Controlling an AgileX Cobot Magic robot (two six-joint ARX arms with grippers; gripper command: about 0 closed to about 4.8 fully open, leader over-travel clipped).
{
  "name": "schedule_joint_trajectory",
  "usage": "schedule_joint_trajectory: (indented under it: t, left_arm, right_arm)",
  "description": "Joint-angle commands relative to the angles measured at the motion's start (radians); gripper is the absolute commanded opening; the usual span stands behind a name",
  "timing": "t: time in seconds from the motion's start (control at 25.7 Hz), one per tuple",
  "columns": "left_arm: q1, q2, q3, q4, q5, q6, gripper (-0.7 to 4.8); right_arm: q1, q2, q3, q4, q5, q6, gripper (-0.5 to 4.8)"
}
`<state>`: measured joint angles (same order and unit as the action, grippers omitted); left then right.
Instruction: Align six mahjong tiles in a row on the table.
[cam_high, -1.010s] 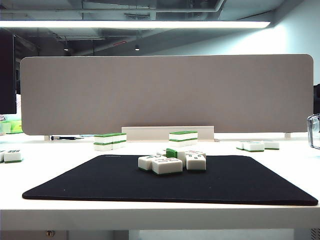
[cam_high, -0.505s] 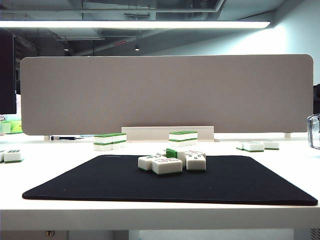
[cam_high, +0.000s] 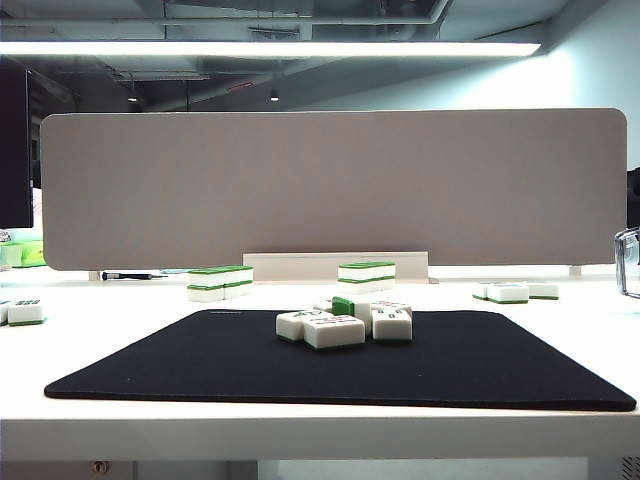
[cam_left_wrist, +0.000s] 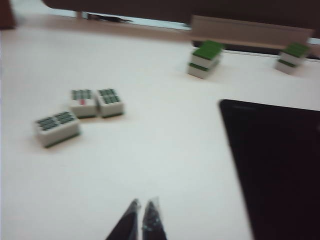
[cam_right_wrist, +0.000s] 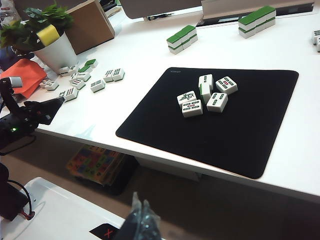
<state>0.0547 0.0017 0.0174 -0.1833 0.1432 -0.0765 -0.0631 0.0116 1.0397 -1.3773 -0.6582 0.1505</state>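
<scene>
So the six mahjong tiles (cam_high: 345, 322) are small white blocks with thin green backs, bunched in a loose cluster a bit above the middle of the black mat (cam_high: 200, 360) on the white table (cam_high: 120, 295), just right of centre in the exterior frame. Most lie face up showing little printed marks; one (cam_right_wrist: 204, 92) stands on its edge with the green side showing.

In the right wrist view the same cluster (cam_right_wrist: 206, 96) sits in the upper middle of the frame, while the right gripper (cam_right_wrist: 141, 220) hangs at the bottom edge, off the table and well apart from the tiles, fingertips pressed together, nothing in them.

The left gripper (cam_left_wrist: 141, 220) is pinched closed too, empty, low over bare white table, beside the mat's left edge (cam_left_wrist: 235, 150). The cluster isn't visible in that view, only other loose tiles (cam_left_wrist: 80, 110).
</scene>
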Motion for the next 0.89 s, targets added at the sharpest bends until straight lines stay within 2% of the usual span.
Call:
schedule_joint_trajectory:
  t: [0.04, 0.19, 0.47, 0.66, 0.89]
  left_arm:
    - [0.001, 0.0, 0.044, -0.003, 0.101, -0.09, 0.17]
    - [0.001, 0.007, 0.145, -0.042, 0.174, -0.119, 0.18]
    - [0.001, 0.11, 0.281, -0.073, 0.2, -0.113, 0.18]
    - [0.001, 0.412, 0.472, -0.07, 0.32, -0.069, 0.18]
    - [0.001, 0.667, 0.639, -0.071, 0.387, -0.07, 0.19]
  right_arm:
    - [0.0, -0.012, 0.003, 0.013, -0.007, -0.002, -0.01]
    - [0.0, -0.012, 0.003, 0.013, -0.007, -0.002, -0.01]
    - [0.0, -0.012, 0.003, 0.013, -0.006, -0.002, -0.01]
    - [0.0, -0.012, 0.003, 0.013, -0.006, -0.002, -0.01]
    - [0.0, -0.012, 0.003, 0.013, -0.006, -0.002, -0.01]
